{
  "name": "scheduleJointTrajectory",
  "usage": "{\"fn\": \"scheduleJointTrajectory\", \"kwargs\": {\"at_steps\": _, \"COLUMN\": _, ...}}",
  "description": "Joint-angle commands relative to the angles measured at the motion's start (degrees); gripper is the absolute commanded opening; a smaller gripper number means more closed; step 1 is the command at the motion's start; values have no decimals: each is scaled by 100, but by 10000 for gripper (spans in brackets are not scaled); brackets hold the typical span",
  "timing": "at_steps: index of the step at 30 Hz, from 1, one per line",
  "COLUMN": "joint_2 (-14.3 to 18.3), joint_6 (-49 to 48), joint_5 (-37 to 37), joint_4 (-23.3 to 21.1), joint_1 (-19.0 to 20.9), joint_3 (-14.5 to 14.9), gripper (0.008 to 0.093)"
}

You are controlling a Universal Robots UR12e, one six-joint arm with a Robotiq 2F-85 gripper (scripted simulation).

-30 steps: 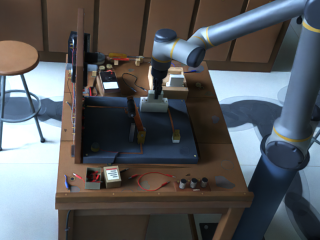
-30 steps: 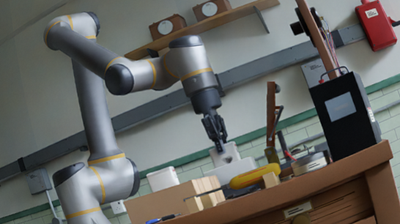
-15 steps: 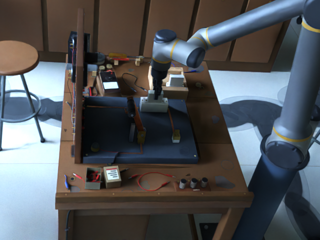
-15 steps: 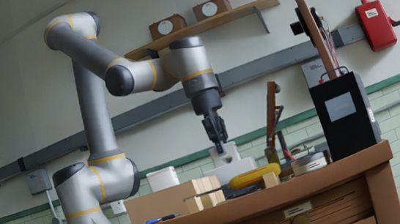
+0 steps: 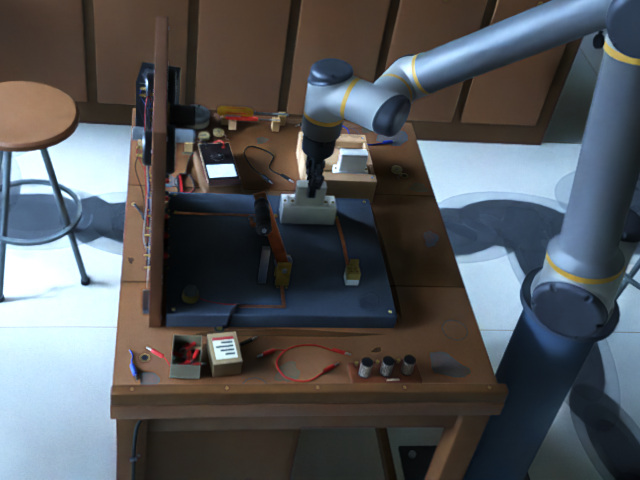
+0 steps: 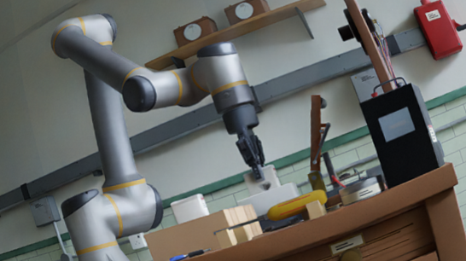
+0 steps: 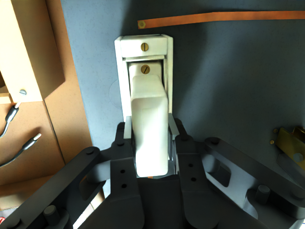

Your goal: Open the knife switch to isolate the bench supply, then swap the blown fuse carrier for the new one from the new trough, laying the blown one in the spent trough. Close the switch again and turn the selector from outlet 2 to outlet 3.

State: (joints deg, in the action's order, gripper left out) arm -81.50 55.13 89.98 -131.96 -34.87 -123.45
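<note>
The white fuse carrier (image 7: 149,123) sits in its white holder (image 5: 308,208) at the far edge of the dark baseboard, its grip handle standing up between my fingers. The knife switch blade (image 5: 272,227) with its black handle (image 5: 261,214) is raised off the baseboard, clear of its brass jaw (image 5: 283,272). A second white carrier (image 5: 351,160) rests in the wooden trough behind the holder. The selector sits on the upright panel (image 5: 157,155) at the left, its pointer too small to read. My gripper (image 7: 150,134) reaches straight down and is closed on the carrier's handle.
The upright wooden panel stands along the baseboard's left edge. A meter (image 5: 219,161) and loose leads lie behind the baseboard. At the bench front are small boxes (image 5: 224,353), a red lead (image 5: 305,361) and three cylinders (image 5: 387,366). A stool (image 5: 31,119) stands to the left.
</note>
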Motion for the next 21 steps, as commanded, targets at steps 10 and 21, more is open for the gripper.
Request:
{"fn": "scheduleJointTrajectory", "kwargs": {"at_steps": 10, "joint_2": -2, "joint_6": 0, "joint_5": 2, "joint_4": -3, "joint_1": -1, "joint_3": 4, "gripper": 80}}
{"fn": "scheduleJointTrajectory", "kwargs": {"at_steps": 21, "joint_2": -17, "joint_6": 0, "joint_5": 2, "joint_4": 21, "joint_1": -1, "joint_3": 12, "gripper": 80}}
